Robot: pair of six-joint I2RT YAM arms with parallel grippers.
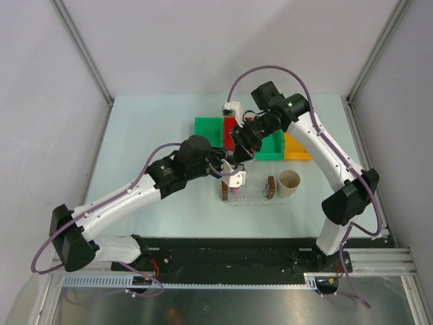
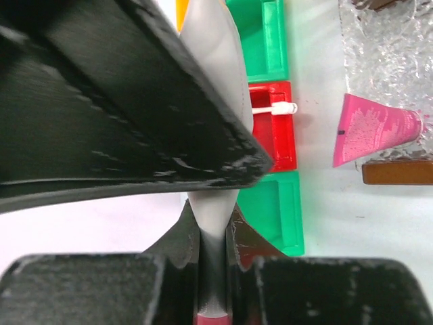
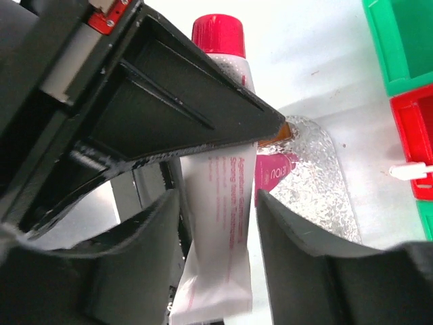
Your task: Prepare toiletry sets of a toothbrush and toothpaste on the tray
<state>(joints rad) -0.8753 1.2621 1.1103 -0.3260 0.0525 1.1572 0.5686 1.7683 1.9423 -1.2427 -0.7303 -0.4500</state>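
My left gripper [image 1: 232, 176] is shut on a white tube with a red cap [image 2: 213, 81], held above the left end of the clear bumpy tray [image 1: 254, 198]. My right gripper [image 3: 216, 210] is open, its jaws on either side of the same white tube's [image 3: 220, 271] crimped end, not touching it. The magenta toothpaste [image 2: 375, 128] lies at the tray's [image 2: 389, 61] end by a brown handle [image 2: 396, 171]; it also shows in the right wrist view [image 3: 274, 169]. A white toothbrush [image 2: 274, 108] lies in the red bin [image 2: 281, 142], its tip showing in the right wrist view [image 3: 409, 171].
Green [image 1: 208, 127], red, green [image 1: 272, 145] and yellow [image 1: 298, 147] bins stand in a row behind the tray. A beige cup [image 1: 289, 181] stands on the right end of the tray.
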